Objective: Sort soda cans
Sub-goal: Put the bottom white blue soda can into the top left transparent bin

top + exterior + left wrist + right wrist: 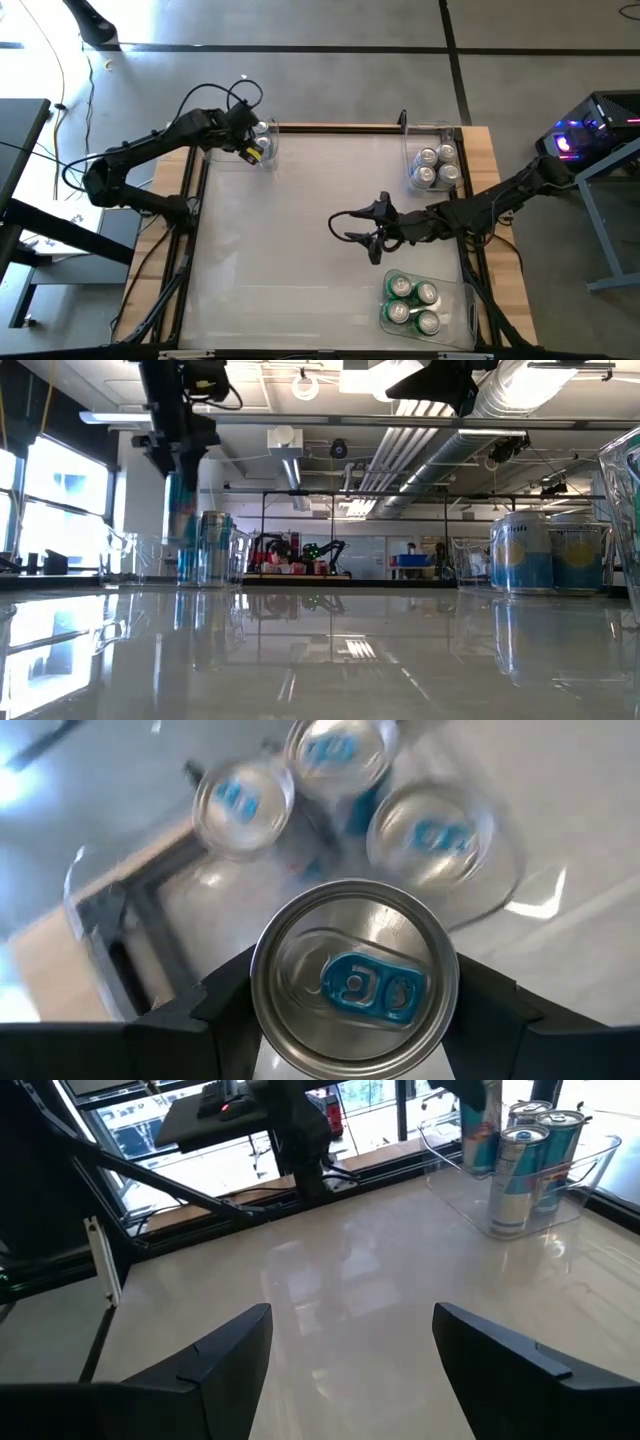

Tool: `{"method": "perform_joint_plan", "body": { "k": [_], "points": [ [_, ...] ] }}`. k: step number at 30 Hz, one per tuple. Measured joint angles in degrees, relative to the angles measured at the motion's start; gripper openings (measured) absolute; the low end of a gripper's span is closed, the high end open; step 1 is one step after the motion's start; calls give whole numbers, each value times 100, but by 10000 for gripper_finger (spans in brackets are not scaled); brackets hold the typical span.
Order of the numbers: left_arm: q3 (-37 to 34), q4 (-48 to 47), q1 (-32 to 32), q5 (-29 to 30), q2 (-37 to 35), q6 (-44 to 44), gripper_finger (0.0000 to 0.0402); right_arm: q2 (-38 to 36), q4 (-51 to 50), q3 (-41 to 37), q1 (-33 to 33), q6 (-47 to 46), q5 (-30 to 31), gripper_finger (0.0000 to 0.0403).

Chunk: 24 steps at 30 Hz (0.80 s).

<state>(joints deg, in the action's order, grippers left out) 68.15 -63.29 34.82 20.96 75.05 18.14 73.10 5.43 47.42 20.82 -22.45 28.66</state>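
My left hand [350, 1020] is clamped on a blue-tabbed soda can [352, 982], one finger on each side of its body, and I have it hanging over the clear bin [262, 158] at the far left corner of the tabletop [300, 250]. Beneath the held can, three more blue-tabbed cans [330, 750] already stand upright in that bin, close together. So I judge the step in hand to be the drop-off of a blue can into its bin.

The next move calls for lowering the can into the free space beside those three, upright, without knocking their rims, then letting the fingers part and lifting straight up clear of the bin wall.

My right hand [352, 228] waits over the bare middle of the tabletop, fingers spread and empty. Near it, the bin [455, 318] at the near right edge holds four green cans [411, 301], and the bin [410, 150] at the far right corner holds silver-white cans [436, 165]. I see no loose cans on the open surface, so sorting looks nearly finished.
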Motion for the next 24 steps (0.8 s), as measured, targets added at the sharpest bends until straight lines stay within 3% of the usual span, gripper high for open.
{"method": "perform_joint_plan", "body": {
  "k": [8,19,24],
  "points": [
    [-458,980,517,-441,9,-121,224,0,0,0,0,41,1,272],
    [-1181,1566,1142,-1244,20,-400,225,0,-2,0,0,41,1,272],
    [-1335,1790,1185,-1361,19,-541,264,0,0,0,0,41,3,272]
  ]
}}
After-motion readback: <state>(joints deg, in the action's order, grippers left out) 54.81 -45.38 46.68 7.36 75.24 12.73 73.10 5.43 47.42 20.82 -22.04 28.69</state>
